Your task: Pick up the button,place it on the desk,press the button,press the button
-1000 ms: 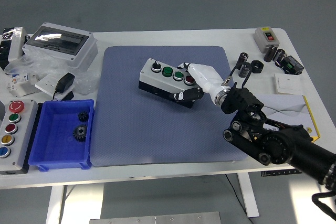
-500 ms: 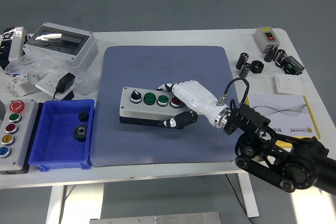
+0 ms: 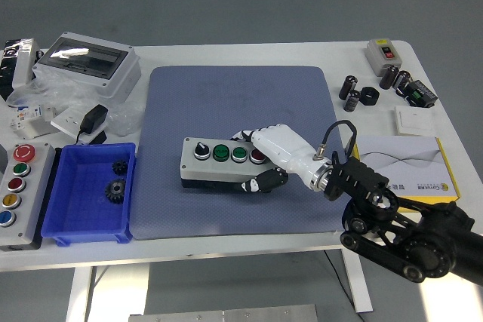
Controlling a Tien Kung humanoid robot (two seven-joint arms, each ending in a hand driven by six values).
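A grey button box (image 3: 219,165) with a black knob, two green buttons and a red button lies flat on the blue mat (image 3: 234,103), near the mat's front middle. My right hand (image 3: 260,160), white with black fingertips, is shut on the box's right end, fingers over the top and thumb against the front side. The black right arm (image 3: 400,224) comes in from the lower right. The left arm is out of view.
A blue bin (image 3: 87,194) with gears stands left of the mat. A second button box (image 3: 19,190) lies at the far left. A grey enclosure (image 3: 87,62) sits at the back left. Small black cylinders (image 3: 355,92) and a yellow-edged booklet (image 3: 407,167) lie on the right.
My right hand has carried the button box from the mat's back middle toward the front and lowered it flat onto the mat. It still grips the box's right end.
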